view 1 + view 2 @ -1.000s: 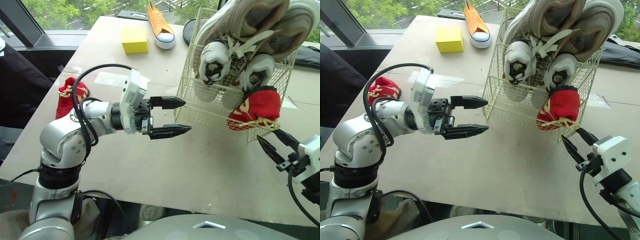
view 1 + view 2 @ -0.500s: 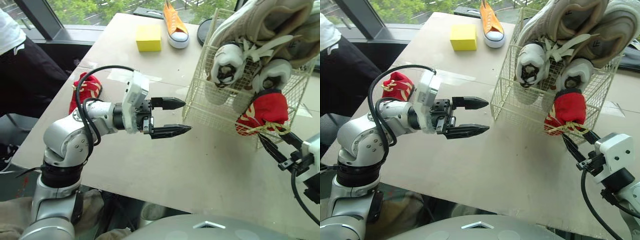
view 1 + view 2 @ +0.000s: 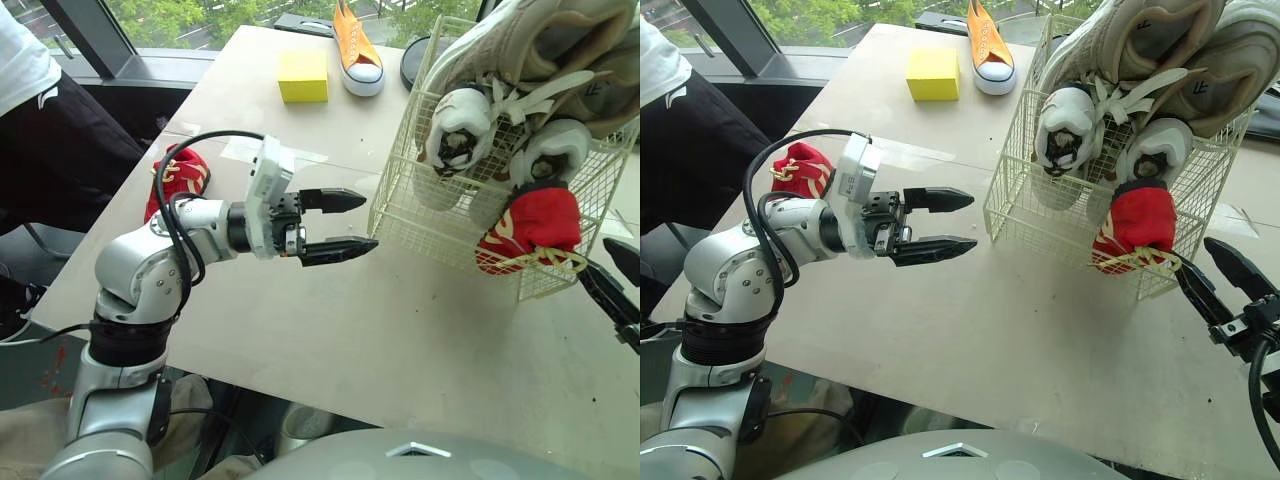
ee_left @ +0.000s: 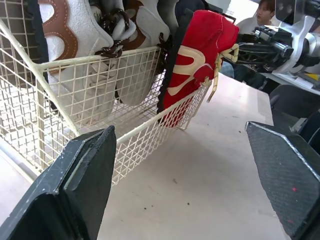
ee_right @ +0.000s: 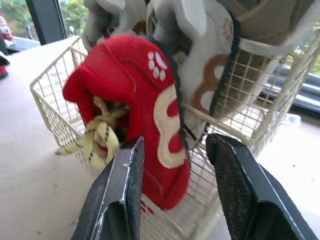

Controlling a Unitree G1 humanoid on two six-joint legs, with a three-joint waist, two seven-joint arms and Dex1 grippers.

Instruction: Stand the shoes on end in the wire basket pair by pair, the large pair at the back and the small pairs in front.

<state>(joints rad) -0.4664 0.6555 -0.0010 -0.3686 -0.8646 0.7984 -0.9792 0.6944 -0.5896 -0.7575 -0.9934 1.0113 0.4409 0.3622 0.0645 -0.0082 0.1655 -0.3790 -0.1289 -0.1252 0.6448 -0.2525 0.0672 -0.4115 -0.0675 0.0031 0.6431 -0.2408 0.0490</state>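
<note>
The cream wire basket [image 3: 415, 215] stands at the right of the table. A large beige pair [image 3: 545, 40] stands on end at its back, with a small white pair [image 3: 458, 125] in front. One red shoe [image 3: 532, 222] stands at the basket's front right corner, its yellow laces hanging over the rim. Its red mate [image 3: 178, 172] lies on the table at the left, behind my left arm. My left gripper [image 3: 347, 220] is open, pointing at the basket's left side from a short gap. My right gripper [image 3: 1202, 260] is open, just right of the red shoe [image 5: 135, 95] and apart from it.
An orange sneaker [image 3: 358, 48] and a yellow block [image 3: 303, 77] lie at the table's far side. A person in a white top and dark trousers [image 3: 45, 130] stands at the table's left edge. Bare tabletop [image 3: 420, 320] lies in front of the basket.
The camera has swung a little, bringing more of the person into view. My right gripper has drawn back to the right, away from the red shoe in the basket. The left gripper has shifted a little and come down slightly.
</note>
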